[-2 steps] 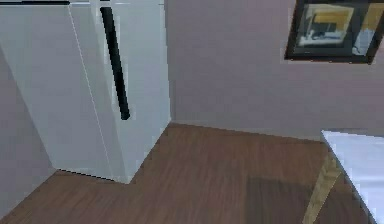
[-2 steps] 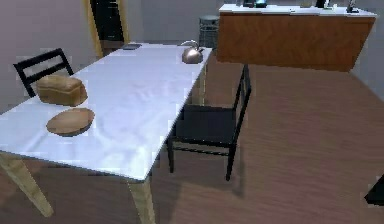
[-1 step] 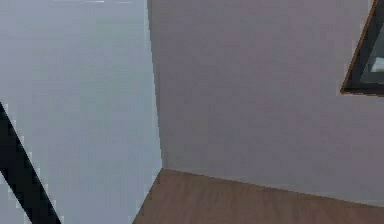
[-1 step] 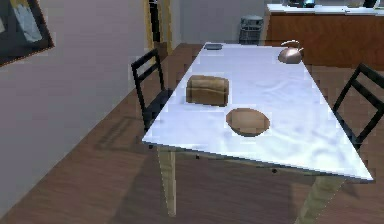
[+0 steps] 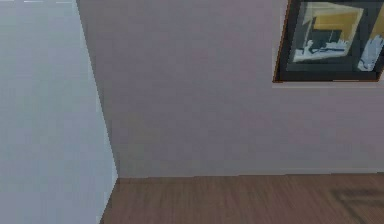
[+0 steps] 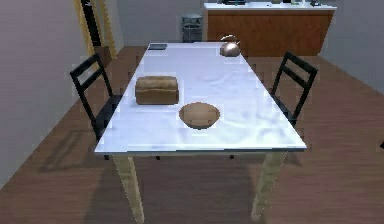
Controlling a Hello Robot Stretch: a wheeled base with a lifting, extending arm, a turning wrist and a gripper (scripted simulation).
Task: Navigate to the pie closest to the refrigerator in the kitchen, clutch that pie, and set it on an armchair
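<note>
Pie (image 6: 199, 115): round, brown, lying on the white worktop (image 6: 245, 95) toward its near end. Brown loaf (image 6: 158, 90) at the pie's 10 o'clock, apart from it. Metal kettle (image 6: 230, 47) at 12 o'clock, far end. Dark chairs at 9 (image 6: 92, 85) and 3 o'clock (image 6: 297, 78). Framed picture (image 5: 330, 40) on the wall ahead, at 2 o'clock. Claw: state cannot be told.

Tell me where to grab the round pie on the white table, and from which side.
Probably its rim, from the near edge of the table: the pie is low and round, lies close to that edge, and the bread loaf stands clear of it.
</note>
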